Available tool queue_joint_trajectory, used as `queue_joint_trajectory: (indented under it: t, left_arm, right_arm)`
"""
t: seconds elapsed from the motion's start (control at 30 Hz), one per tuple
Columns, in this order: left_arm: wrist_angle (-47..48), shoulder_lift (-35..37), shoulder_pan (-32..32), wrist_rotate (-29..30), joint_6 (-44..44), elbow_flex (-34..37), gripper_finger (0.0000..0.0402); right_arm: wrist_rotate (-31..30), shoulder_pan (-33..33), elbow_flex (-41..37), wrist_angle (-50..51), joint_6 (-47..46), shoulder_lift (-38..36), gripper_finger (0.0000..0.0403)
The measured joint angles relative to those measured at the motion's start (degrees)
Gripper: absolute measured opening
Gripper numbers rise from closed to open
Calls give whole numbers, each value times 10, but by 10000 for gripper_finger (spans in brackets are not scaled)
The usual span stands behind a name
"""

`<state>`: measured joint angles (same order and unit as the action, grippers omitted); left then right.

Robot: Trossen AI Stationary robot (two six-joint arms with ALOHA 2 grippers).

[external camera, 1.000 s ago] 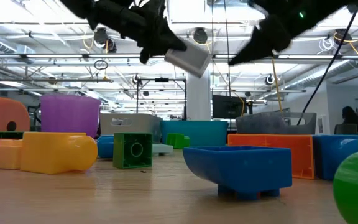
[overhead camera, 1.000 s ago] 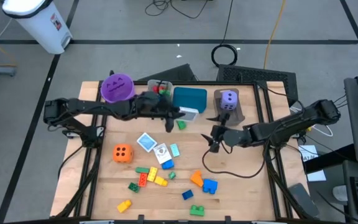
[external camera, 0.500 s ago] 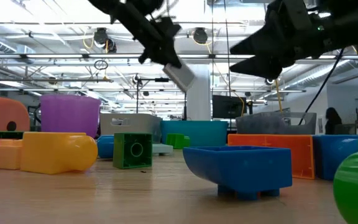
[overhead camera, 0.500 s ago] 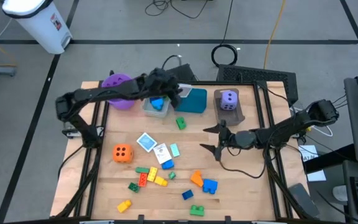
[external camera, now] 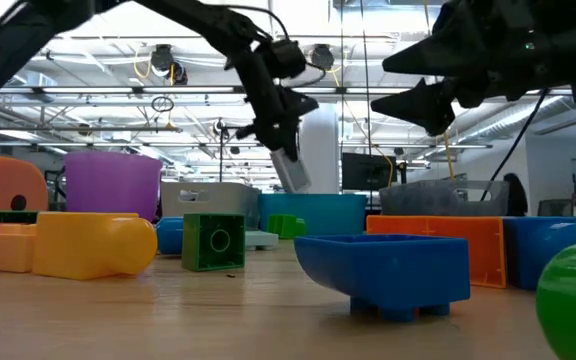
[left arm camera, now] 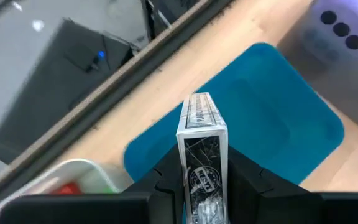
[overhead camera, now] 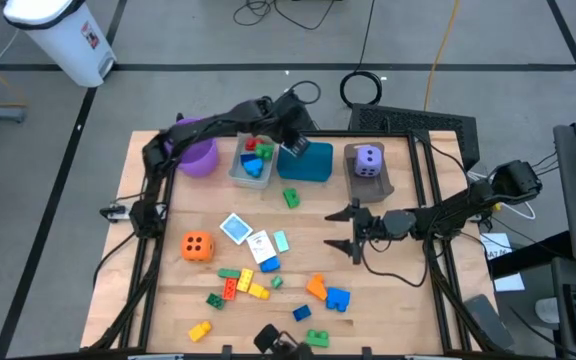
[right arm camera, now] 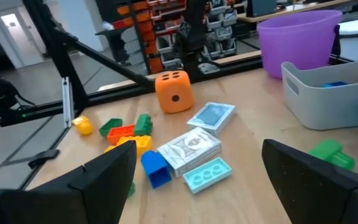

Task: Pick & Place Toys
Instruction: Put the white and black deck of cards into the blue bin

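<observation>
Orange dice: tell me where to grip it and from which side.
Take the orange dice from straight above, pincer fingers closing on two opposite flat side faces. It sits squarely on the table with open wood around it, the nearest bricks lying apart.

Since a second ago the left gripper [overhead camera: 290, 140] has swung from the worktop's middle, beside the green brick [overhead camera: 290, 198], toward the far edge, carrying its white card box [left arm camera: 201, 151] with it; it now hangs over the teal bin [overhead camera: 308, 162], apparently over its far rim. The grey bin [overhead camera: 252, 166] it had covered now shows. The right gripper [overhead camera: 351, 229] has drawn back slightly toward the near edge, its fingers still spread wide.
</observation>
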<state>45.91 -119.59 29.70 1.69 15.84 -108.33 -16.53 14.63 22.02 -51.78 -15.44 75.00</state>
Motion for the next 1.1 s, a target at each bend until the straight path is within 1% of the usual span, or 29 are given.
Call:
queue_joint_trajectory:
  t: [0.1,0.23,0.33,0.5,0.87,0.97,1.1]
  left_arm:
    - [9,-25,2,-14,10,-15,83]
    - [12,-43,3,-18,12,-16,83]
    - [24,-49,6,-21,14,-16,83]
    - [40,-51,9,-17,15,-16,83]
    - [36,-51,9,-17,13,-16,85]
    - [36,-51,11,-17,11,-16,101]
    - [35,-51,14,-18,12,-16,145]
  right_arm:
    - [0,0,0,3,0,0,338]
    - [-1,0,0,11,0,0,338]
    - [-4,0,0,15,1,0,338]
    - [-33,-1,0,22,1,0,338]
    - [-31,-1,0,31,1,0,338]
    - [-31,0,0,37,1,0,338]
    - [-31,0,0,37,1,0,338]
